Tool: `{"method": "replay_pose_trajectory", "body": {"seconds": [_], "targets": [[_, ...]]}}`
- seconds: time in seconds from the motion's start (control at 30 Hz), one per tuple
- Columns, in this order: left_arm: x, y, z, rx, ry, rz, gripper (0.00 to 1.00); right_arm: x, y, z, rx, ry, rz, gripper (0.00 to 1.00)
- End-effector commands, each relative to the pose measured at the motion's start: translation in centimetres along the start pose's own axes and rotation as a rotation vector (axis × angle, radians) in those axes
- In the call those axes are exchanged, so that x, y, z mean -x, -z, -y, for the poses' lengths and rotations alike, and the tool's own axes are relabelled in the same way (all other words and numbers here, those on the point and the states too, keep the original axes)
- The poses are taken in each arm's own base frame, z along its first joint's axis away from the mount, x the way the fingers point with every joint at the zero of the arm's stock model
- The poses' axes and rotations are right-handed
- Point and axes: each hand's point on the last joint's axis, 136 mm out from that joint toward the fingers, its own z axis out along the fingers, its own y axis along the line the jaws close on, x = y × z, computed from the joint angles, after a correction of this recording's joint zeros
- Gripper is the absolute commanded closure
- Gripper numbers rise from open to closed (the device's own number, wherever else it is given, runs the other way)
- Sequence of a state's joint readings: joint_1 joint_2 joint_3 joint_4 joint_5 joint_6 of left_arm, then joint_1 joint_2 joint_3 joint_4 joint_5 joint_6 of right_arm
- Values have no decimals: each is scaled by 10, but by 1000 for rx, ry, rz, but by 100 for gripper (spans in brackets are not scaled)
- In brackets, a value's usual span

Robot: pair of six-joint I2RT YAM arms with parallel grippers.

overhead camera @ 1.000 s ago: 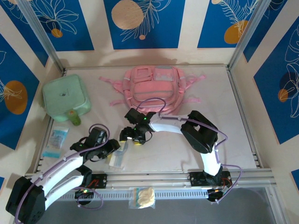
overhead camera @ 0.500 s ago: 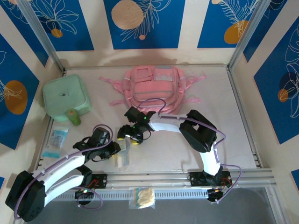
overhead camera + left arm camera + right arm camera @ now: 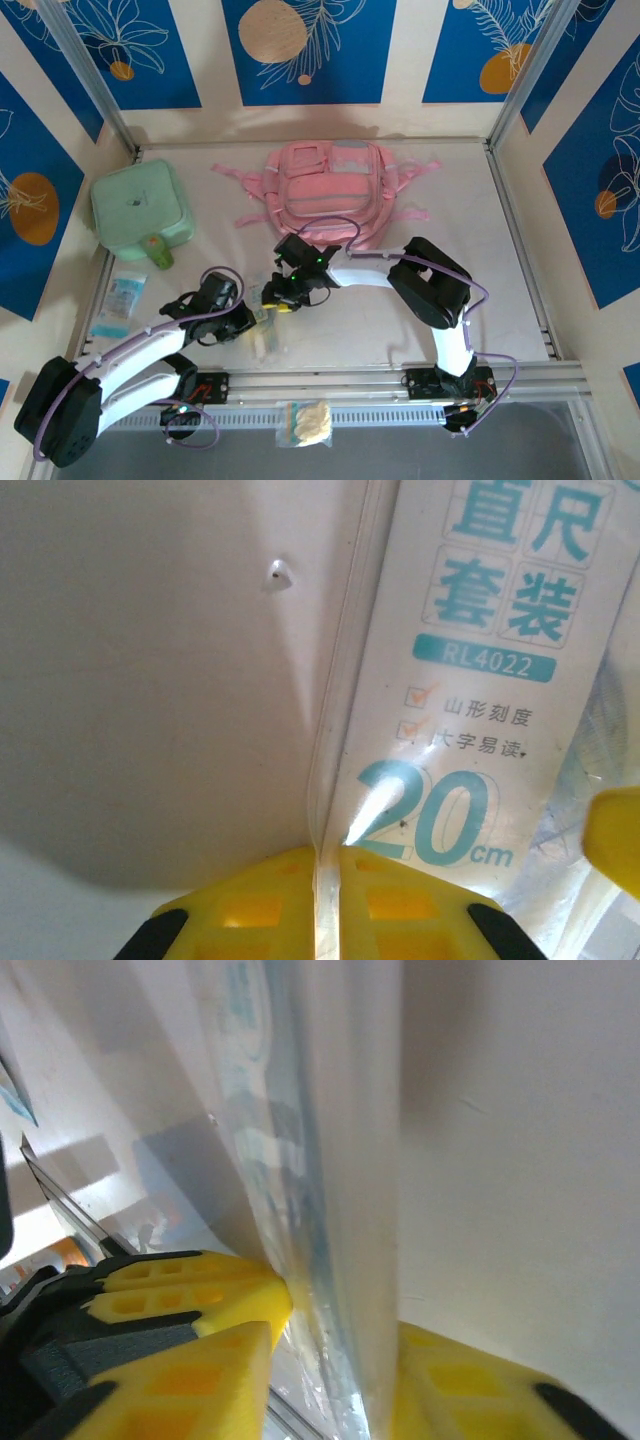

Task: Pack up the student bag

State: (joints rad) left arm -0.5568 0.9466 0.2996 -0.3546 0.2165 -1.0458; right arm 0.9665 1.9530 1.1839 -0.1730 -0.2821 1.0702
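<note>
The left pincer [image 3: 328, 855] is pinched tight on the clear edge of the ruler packet [image 3: 470, 730]. The right pincer [image 3: 330, 1330] is closing on it farther along, probably so the floppy packet lifts level. The student bag [image 3: 335, 190] lies flat at the far side of the surface [image 3: 520, 260].

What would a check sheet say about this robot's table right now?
Surface: pale table, bare in the middle.
Job's things: pink student bag lies at the back, straps spread.
Clutter: mint-green case at left; small green object before it; flat packets near the left edge; clear bag beyond the front rail.
Grippers: left gripper shut on the ruler packet; right gripper closing on the same packet.
Cables: purple cable loops over the bag's near edge.
Surroundings: blue-and-cream walls.
</note>
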Motion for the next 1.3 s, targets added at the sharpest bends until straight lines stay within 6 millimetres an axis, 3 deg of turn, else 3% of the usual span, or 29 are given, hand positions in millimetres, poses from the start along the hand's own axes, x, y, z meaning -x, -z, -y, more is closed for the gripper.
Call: {"method": "replay_pose_trajectory", "body": {"seconds": [0.0,0.2,0.37,0.57,0.7,0.83,1.0,1.13,1.27], "targets": [[4,-4,1,0,-19,20,88,-11,5,-11,36,48,-34,76],[7,0,7,-11,-32,30,87,-9,13,-14,42,68,-6,95],[25,22,27,-22,-104,108,79,-7,36,-21,41,101,33,100],[74,81,70,-15,-290,326,60,-5,102,-16,6,131,177,100],[111,106,119,-40,-427,400,46,3,153,2,-28,91,269,100],[138,103,184,-134,-640,385,37,10,210,17,-4,44,386,100],[157,91,245,-256,-1016,484,32,24,270,59,-28,-80,521,100],[163,64,267,-160,-1275,432,31,36,305,87,35,-184,594,100],[174,31,272,-33,-1438,433,24,42,328,98,113,-238,641,100]]}}
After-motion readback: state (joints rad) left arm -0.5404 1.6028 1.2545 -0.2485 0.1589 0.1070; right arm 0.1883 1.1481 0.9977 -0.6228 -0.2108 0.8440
